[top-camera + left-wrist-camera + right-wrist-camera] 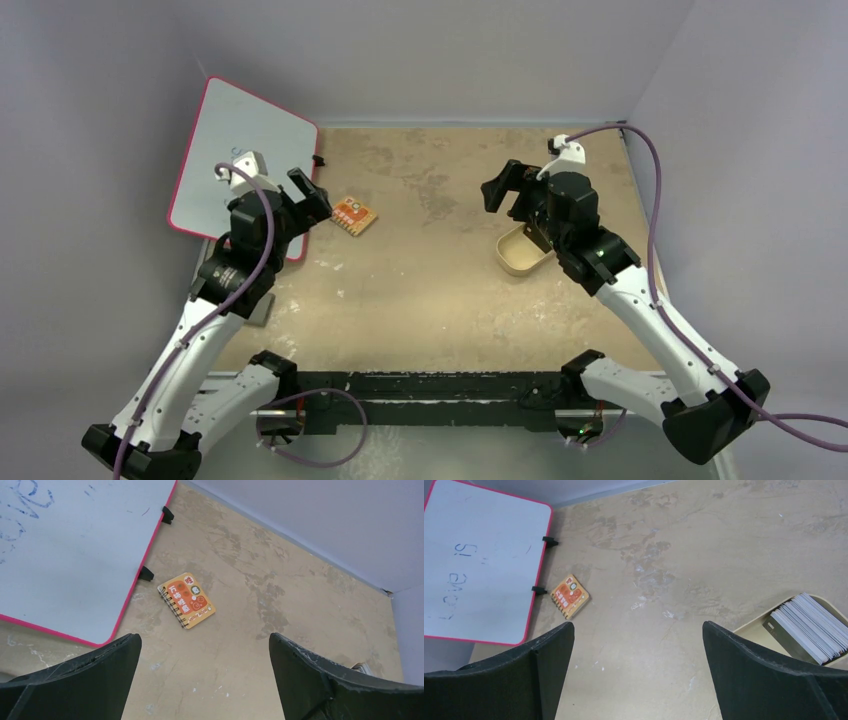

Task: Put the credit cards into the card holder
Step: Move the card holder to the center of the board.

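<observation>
Left gripper (310,195) and right gripper (505,190) hung open, well apart, above the table (430,290). Credit cards (809,625) filled only part of the tray (512,264) at right.

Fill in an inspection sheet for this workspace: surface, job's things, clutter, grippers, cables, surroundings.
Surface: tan tabletop, stained and scuffed.
Job's things: credit cards stacked on edge in the tan tray; card holder not clearly seen.
Clutter: orange spiral notebook lying flat beside the pink-framed whiteboard.
Grippers: left gripper and right gripper both open, empty, above the table.
Cables: purple cables run along both arms.
Surroundings: plain grey walls on three sides.
</observation>
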